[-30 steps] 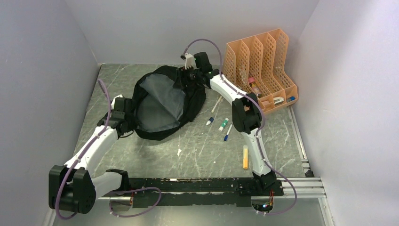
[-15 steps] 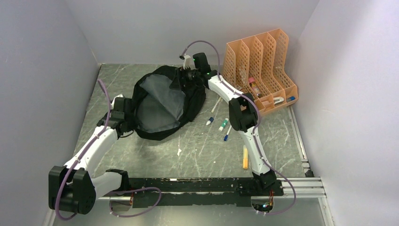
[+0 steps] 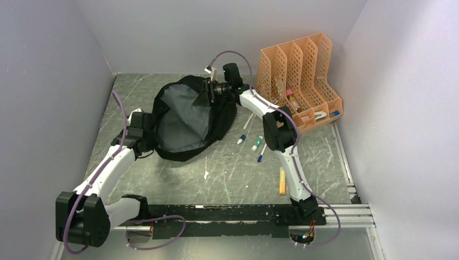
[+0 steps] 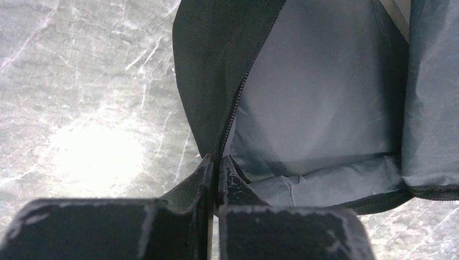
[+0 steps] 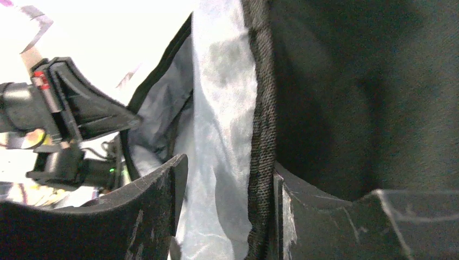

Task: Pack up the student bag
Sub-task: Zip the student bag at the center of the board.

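Observation:
The student bag (image 3: 184, 116) lies open at the table's middle left, black outside with grey lining. My left gripper (image 3: 147, 135) is at its near-left rim. In the left wrist view that gripper (image 4: 218, 162) is shut on the bag's zipper edge (image 4: 230, 116). My right gripper (image 3: 207, 92) reaches over the bag's far-right rim. In the right wrist view its jaws (image 5: 230, 165) stand apart around the flap's black trim (image 5: 262, 135) and grey lining (image 5: 222, 124). One finger (image 5: 303, 200) touches the trim and the other stays off the fabric.
An orange mesh file organiser (image 3: 300, 81) with small items stands at the back right. Loose pens (image 3: 257, 142) and a white stick (image 3: 249, 120) lie right of the bag. An orange marker (image 3: 282, 180) lies nearer the right arm's base. Grey walls enclose the table.
My right gripper has swung left and down onto the bag's far rim, its jaws narrowing round the flap edge. About as much grey lining shows as before. The left arm has not moved.

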`<state>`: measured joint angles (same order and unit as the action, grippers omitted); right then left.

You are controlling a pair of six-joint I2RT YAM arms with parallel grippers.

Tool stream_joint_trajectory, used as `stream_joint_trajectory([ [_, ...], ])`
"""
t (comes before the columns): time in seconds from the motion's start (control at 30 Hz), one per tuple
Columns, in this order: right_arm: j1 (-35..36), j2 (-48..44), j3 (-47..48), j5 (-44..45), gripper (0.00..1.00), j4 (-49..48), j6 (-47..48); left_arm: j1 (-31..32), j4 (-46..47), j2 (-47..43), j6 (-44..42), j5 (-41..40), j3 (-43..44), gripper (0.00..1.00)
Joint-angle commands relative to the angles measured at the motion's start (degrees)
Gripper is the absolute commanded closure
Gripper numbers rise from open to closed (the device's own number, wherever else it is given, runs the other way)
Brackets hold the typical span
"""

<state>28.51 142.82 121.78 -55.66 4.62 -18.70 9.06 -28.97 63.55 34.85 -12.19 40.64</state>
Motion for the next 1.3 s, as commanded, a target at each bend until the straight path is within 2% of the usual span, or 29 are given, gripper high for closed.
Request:
stream_joint_trajectory([
  [0.0, 0.53, -5.54, -4.76, -8.03, 0.45, -7.50, -6.21, -0.53, 0.47, -0.99, -0.46, 0.68, 1.26, 0.95],
  [0.1, 1.90, -7.95, -6.93, -8.09, 0.46, -5.30, -5.12, -0.56, 0.29, -0.91, -0.16, 0.32, 1.43, 0.95],
  [0.23, 5.48, -11.57, -9.09, -5.38, 0.45, 3.85, 1.23, -0.62, -0.07, -0.97, -0.17, 0.11, 1.88, 0.95],
  [0.33, 8.04, -14.89, -12.33, -2.83, 0.43, 7.27, 5.32, -0.62, -0.42, -1.13, -0.39, -0.31, 2.20, 0.95],
  [0.57, 12.95, -21.26, -19.66, 1.11, 0.29, 10.79, 10.48, -0.71, -0.91, -1.99, -0.34, -0.58, 1.70, 0.95],
  [0.7, 13.67, -24.30, -22.14, 1.71, 0.27, 8.24, 9.02, -0.80, -1.40, -2.30, -0.16, -0.67, 1.37, 0.95],
  [0.83, 13.61, -27.33, -25.82, 5.71, 0.32, 2.09, 5.82, -0.88, -3.04, -2.95, -0.07, -1.82, 1.63, 0.95],
  [0.93, 13.76, -28.42, -28.36, 8.84, 0.46, -1.83, 3.14, -0.97, -5.27, -3.87, 0.79, -3.84, 1.81, 0.95],
  [1.0, 14.07, -27.72, -28.43, 10.29, 0.54, -1.21, 3.63, -0.97, -6.61, -4.86, 1.66, -5.28, 1.76, 0.95],
  [1.17, 16.03, -25.17, -26.30, 18.86, 0.57, 5.84, 7.86, -0.97, -6.87, -6.16, 1.75, -4.76, 1.65, 0.95],
  [1.2, 16.35, -24.97, -26.06, 21.51, 0.57, 7.22, 8.41, -0.97, -7.07, -6.06, 1.60, -4.44, 2.01, 0.91],
  [1.27, 16.78, -25.86, -26.94, 27.67, 0.57, 8.77, 8.12, -0.97, -8.31, -6.03, 1.19, -4.09, 3.74, 0.77],
])
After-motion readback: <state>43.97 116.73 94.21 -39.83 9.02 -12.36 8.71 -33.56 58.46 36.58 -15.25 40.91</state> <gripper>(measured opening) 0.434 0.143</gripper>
